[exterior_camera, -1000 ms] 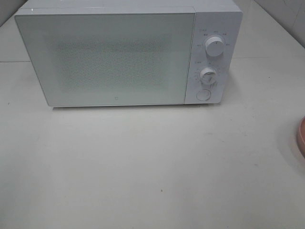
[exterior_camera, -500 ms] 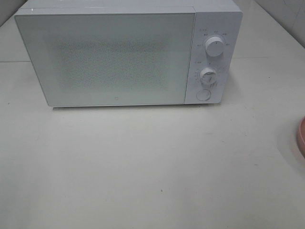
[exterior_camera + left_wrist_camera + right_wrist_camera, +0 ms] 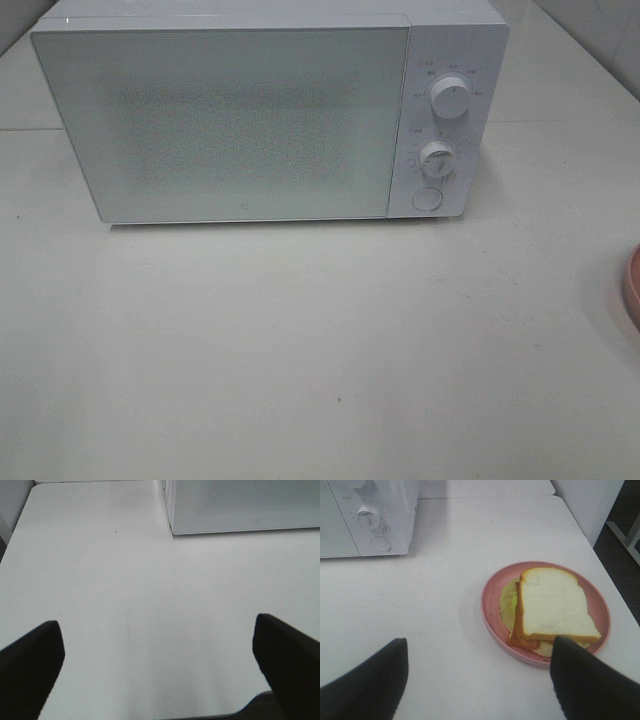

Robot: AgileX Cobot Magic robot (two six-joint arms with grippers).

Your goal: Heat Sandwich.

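Note:
The sandwich (image 3: 552, 605), white bread over pale yellow and green filling, lies on a round pink plate (image 3: 490, 612) in the right wrist view. My right gripper (image 3: 479, 647) hangs open above the table just short of the plate, nothing between its fingers. The white microwave (image 3: 250, 120) stands at the back of the table with its door shut. In the left wrist view, my left gripper (image 3: 157, 630) is wide open over bare table in front of the microwave (image 3: 240, 505). Neither gripper shows in the exterior high view, where only the plate's rim (image 3: 632, 285) shows at the right edge.
Two round knobs (image 3: 452, 98) and a round button (image 3: 427, 199) sit on the microwave's right panel. The table's right edge (image 3: 600, 555) runs close past the plate. A white wall stands behind the table.

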